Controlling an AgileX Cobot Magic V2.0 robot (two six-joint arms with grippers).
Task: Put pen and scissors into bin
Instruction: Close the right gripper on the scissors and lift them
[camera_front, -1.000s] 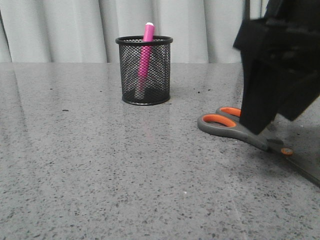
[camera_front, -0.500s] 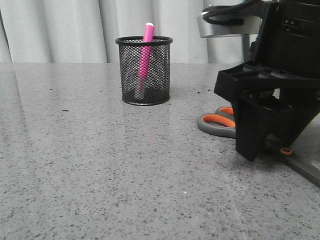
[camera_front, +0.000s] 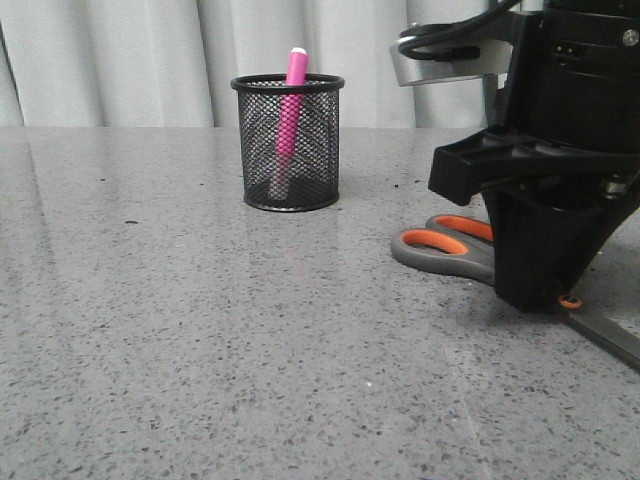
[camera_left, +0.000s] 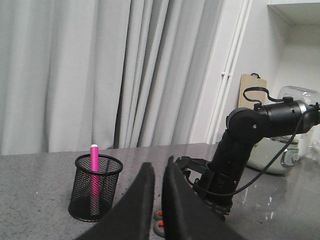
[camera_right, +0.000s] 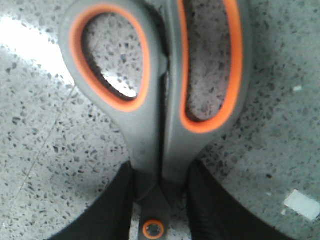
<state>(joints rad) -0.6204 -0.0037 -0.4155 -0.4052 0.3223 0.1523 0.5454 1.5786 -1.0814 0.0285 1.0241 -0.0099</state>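
With the pen (camera_front: 292, 105) already in the bin (camera_front: 288, 140), the right jaws (camera_right: 161, 200) straddled the scissors' (camera_right: 160, 100) neck, not visibly clenched; closing and lifting came next. The left jaws (camera_left: 156, 200) hung nearly closed, empty.

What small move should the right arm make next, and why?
Probably close the jaws. The right gripper straddles the scissors just below the handles, which lie flat on the table, while the pen already stands in the bin.

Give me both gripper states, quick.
Left gripper: shut, holding nothing, raised off the table.
Right gripper: fingers on either side of the scissors near the pivot; a firm grip cannot be told.
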